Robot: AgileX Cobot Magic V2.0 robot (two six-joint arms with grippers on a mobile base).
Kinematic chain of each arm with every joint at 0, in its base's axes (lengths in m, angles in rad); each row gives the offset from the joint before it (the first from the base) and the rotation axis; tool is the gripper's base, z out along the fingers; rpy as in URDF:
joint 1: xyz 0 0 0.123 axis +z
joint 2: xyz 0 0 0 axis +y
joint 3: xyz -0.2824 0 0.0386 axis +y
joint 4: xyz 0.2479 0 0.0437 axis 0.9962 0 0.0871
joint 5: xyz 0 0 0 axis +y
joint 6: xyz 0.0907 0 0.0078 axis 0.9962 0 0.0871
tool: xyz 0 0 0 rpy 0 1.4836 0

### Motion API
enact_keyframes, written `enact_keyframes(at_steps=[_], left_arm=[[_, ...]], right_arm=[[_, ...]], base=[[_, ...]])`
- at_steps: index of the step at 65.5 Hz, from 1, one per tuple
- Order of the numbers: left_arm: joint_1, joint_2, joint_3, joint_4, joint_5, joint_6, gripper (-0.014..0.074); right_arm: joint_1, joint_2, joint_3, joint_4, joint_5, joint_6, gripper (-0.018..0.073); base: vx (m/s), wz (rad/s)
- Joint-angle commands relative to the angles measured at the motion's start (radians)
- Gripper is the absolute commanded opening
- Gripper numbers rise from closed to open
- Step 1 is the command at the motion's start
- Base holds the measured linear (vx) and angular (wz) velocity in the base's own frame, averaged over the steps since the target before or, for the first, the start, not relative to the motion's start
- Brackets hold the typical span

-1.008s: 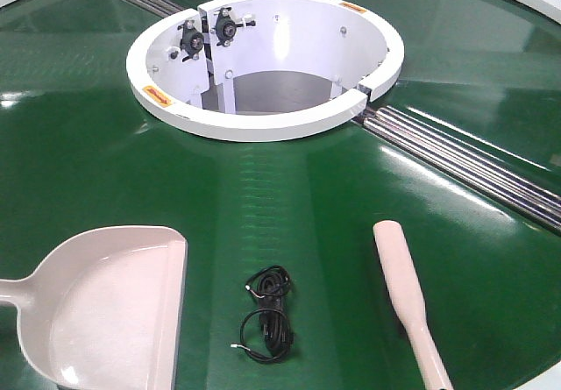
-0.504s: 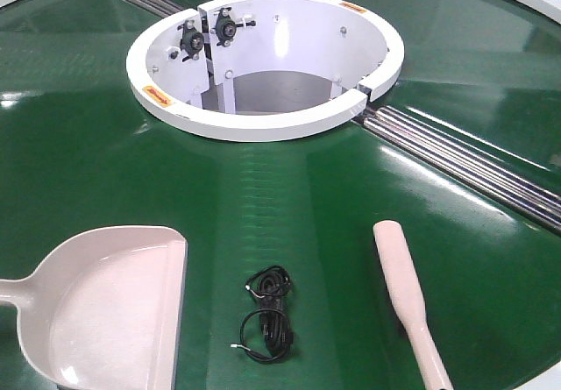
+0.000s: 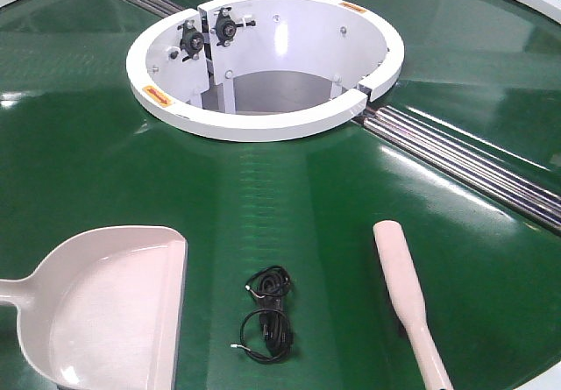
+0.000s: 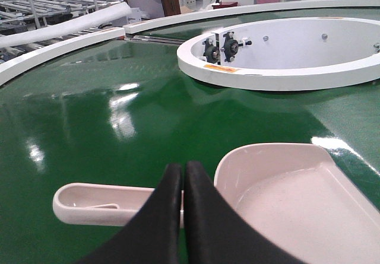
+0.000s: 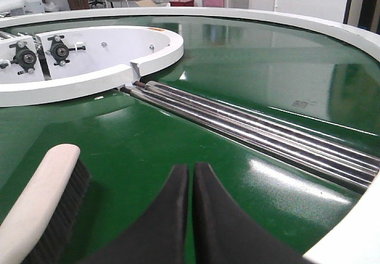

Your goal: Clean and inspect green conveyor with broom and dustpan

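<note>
The green conveyor [image 3: 289, 197] fills the front view. The pale pink dustpan [image 3: 105, 311] lies on it at the lower left, its handle running off the left edge. The broom [image 3: 405, 298] lies at the lower right, paddle end pointing away. In the left wrist view my left gripper [image 4: 183, 169] is shut with nothing between its fingers, hovering over where the dustpan [image 4: 297, 199] meets its handle. My right gripper [image 5: 191, 170] is also shut and empty, just right of the broom [image 5: 35, 204], whose dark bristles show on its underside. Neither gripper appears in the front view.
A coiled black cable [image 3: 267, 315] lies on the belt between dustpan and broom. The white circular hub wall [image 3: 263, 61] stands behind them. Steel roller strips [image 3: 465, 166] cross the belt at the right. The white outer rim [image 5: 350, 234] is close to my right gripper.
</note>
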Motion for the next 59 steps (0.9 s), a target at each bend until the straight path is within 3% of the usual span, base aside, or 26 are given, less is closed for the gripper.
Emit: enact_keyframes(at_steps=[1, 23, 31, 35, 46, 59], left_arm=[[-0.007, -0.015, 0.022, -0.001, -0.095, -0.004, -0.0022], [-0.007, -0.015, 0.018, -0.003, -0.336, -0.019, -0.0022], [-0.007, -0.014, -0.018, -0.033, -0.533, -0.110, -0.0022], [-0.007, -0.013, -0.052, -0.061, -0.586, -0.115, -0.0022], [-0.007, 0.001, -0.221, -0.053, -0.538, -0.114, -0.0022], [-0.007, 0.143, -0.454, -0.053, -0.426, -0.114, -0.0022]], right_arm=[[-0.002, -0.009, 0.011, -0.005, -0.089, -0.005, -0.0010], [-0.002, -0.009, 0.007, 0.027, -0.470, 0.017, -0.0008], [-0.002, -0.009, -0.053, 0.023, -0.467, 0.014, -0.0006], [-0.002, -0.009, -0.112, 0.016, -0.446, 0.002, -0.0005], [-0.002, 0.027, -0.278, -0.018, -0.357, 0.012, -0.0005], [-0.002, 0.185, -0.513, -0.015, -0.246, 0.036, -0.0005]], base=[[0.00, 0.00], [0.00, 0.00], [0.00, 0.00], [0.00, 0.00], [0.00, 0.00], [0.00, 0.00]])
